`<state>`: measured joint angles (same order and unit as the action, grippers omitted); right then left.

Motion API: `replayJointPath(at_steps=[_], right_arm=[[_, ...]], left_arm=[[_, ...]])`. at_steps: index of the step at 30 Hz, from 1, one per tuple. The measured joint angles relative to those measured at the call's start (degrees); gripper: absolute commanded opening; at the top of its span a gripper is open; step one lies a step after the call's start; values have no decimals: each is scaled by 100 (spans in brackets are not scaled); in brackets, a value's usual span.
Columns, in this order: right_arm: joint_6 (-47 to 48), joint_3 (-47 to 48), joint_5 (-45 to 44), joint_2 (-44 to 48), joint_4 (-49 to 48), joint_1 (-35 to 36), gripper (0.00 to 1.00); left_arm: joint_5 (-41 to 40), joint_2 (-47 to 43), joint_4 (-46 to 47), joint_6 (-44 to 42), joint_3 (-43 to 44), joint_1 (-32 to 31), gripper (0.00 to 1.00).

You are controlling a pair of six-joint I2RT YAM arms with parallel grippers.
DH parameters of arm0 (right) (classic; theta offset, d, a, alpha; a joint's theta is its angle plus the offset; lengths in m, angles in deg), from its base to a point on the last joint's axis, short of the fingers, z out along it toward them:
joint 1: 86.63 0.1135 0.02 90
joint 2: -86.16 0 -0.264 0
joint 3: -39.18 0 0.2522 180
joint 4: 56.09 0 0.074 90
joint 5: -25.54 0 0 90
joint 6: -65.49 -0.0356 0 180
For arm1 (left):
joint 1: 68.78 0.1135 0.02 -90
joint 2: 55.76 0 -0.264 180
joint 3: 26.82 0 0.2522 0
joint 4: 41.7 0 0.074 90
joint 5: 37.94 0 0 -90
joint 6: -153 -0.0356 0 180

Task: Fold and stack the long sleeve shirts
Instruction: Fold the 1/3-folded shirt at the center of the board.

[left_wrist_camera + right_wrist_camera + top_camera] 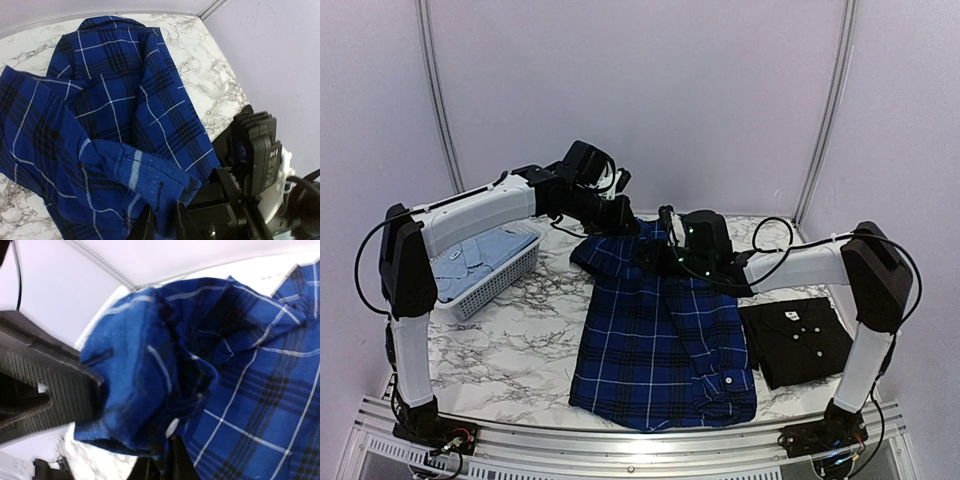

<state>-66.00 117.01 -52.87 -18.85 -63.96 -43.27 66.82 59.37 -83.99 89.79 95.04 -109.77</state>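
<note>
The royal-blue-and-navy plaid shirt (660, 350) lies spread on the marble table, its far end bunched and lifted. My left gripper (628, 228) is opening at that raised end on the left. In the left wrist view the gripper (161, 222) is slightly open at a fold of the plaid shirt (115, 100). My right gripper (665, 250) is close beside it, and in the right wrist view it (162, 467) is shut on the bunched plaid cloth (260, 390). A folded black shirt (795, 340) with white buttons lies at the right. A pale blue shirt (480, 255) lies in the basket.
A white lattice basket (505, 280) stands at the left of the table under the left arm. The two grippers nearly touch: the right arm's black body (255, 150) fills the left wrist view's right side. Pale walls close in the back.
</note>
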Motion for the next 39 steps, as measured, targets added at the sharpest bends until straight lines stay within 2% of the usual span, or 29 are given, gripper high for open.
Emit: replayJointPath(at_steps=[4, 9, 11, 17, 21, 28, 33, 39], right_arm=[[125, 184, -149, -2, 280, 2, 0], [372, 492, -363, -2, 678, 4, 0], [501, 669, -466, -2, 870, 4, 0], [909, 1163, -774, -2, 1342, -11, 0], [1191, 1563, -850, -2, 1670, -98, 0], [1655, 2341, -835, -31, 2111, -413, 0], [1906, 2726, -813, -101, 2382, -546, 0], [2124, 3093, -809, -181, 2712, -608, 0]], left_arm=[[-76, -7, 24, 2, -52, 0, 48], [-284, -328, 55, 24, -494, 0, 68], [-400, -673, 96, 28, -885, 0, 70], [-660, -2337, 271, 151, -2664, 7, 69], [-691, -3327, 450, 348, -4079, -2, 63], [-614, -4225, 468, 772, -6262, -315, 55], [-472, -4662, 597, 1158, -6999, -774, 49], [-295, -4581, 1043, 1596, -7473, -1335, 44]])
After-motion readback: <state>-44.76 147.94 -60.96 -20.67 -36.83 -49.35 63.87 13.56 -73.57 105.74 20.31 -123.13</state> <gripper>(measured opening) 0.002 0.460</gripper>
